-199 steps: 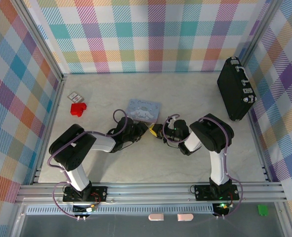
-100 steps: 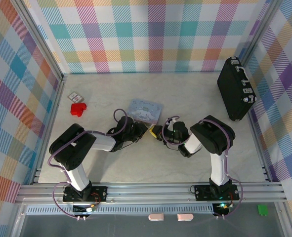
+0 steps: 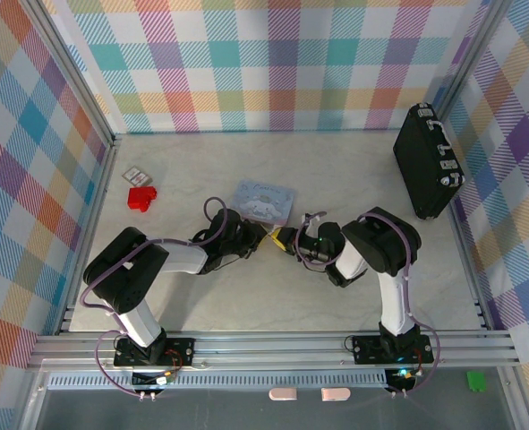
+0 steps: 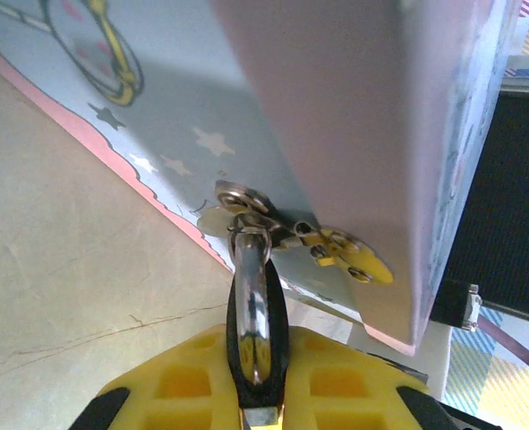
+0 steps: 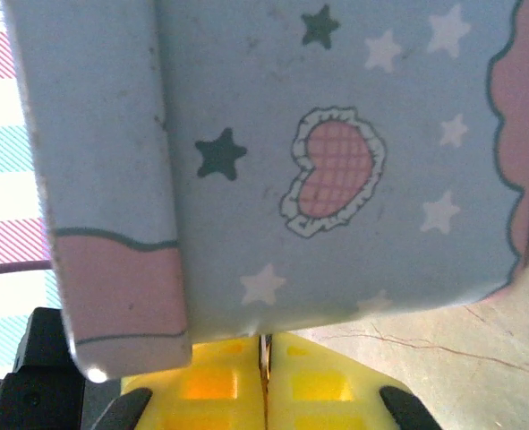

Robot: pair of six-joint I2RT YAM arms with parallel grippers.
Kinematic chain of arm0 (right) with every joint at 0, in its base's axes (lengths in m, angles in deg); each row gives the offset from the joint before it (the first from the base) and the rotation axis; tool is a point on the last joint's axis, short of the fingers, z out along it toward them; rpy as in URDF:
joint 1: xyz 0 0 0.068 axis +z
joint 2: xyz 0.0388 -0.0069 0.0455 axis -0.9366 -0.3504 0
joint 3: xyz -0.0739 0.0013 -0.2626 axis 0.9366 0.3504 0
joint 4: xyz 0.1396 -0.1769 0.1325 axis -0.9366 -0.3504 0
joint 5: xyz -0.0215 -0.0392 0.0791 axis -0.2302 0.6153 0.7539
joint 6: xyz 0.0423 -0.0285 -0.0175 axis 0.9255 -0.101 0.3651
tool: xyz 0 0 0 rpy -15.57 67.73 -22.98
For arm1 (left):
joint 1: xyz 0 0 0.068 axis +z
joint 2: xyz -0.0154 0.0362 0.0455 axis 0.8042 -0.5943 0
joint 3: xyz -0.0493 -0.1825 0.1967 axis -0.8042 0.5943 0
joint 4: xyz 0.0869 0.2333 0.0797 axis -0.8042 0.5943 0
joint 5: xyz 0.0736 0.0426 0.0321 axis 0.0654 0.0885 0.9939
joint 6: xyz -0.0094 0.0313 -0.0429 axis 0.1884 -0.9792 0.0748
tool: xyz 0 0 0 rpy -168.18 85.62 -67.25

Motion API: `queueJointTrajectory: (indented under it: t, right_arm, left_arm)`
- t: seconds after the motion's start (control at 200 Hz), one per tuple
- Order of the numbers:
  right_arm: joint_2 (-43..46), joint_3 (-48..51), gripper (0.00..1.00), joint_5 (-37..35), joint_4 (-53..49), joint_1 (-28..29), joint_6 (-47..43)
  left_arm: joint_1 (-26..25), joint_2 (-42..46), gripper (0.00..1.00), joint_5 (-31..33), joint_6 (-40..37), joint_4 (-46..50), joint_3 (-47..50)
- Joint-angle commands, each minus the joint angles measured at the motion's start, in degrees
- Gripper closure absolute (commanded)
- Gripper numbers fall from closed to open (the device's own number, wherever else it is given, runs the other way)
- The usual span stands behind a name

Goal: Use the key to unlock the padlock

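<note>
The padlock (image 4: 258,305) has a dark body and a silvery shackle, which hooks into the hasp (image 4: 246,202) on the pale blue tin (image 4: 354,107). My left gripper (image 4: 258,363) is shut on the padlock, its yellow fingers (image 4: 174,385) pressed to either side. My right gripper (image 5: 266,358) is shut on a thin metal sliver, the key (image 5: 264,345), whose tip is hidden under the tin's edge (image 5: 336,161). In the top view both grippers (image 3: 266,237) (image 3: 288,240) meet nose to nose just in front of the tin (image 3: 264,199).
A red block (image 3: 141,197) and a small card (image 3: 135,174) lie at the back left. A black case (image 3: 428,161) leans on the right wall. Checked walls close in the table on three sides.
My left gripper's fingers have closed onto the padlock. The right arm has edged slightly left toward it. The tin has hardly moved.
</note>
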Motion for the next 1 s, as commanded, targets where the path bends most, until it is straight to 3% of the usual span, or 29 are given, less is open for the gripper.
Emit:
queueJointTrajectory:
  t: [0.0, 0.29, 0.665, 0.995]
  right_arm:
    - [-2.37, 0.08, 1.0, 1.31, -1.03, -0.69, 0.73]
    - [-1.33, -2.68, 1.0, 4.48, -1.52, -2.01, -3.44]
    - [-1.86, -6.86, 1.0, 6.81, -0.79, -2.38, -1.38]
    - [0.6, -4.29, 0.83, 5.64, -2.75, -2.82, 3.86]
  left_arm:
    - [-0.64, 3.65, 1.0, -2.39, 0.81, -5.08, -3.83]
    - [-2.45, 4.76, 1.0, -4.34, 5.3, -7.24, -6.34]
    - [-6.03, 6.3, 1.0, -4.92, 7.42, -6.65, -10.75]
    - [-5.5, 7.42, 1.0, -0.67, 2.44, 0.21, -9.26]
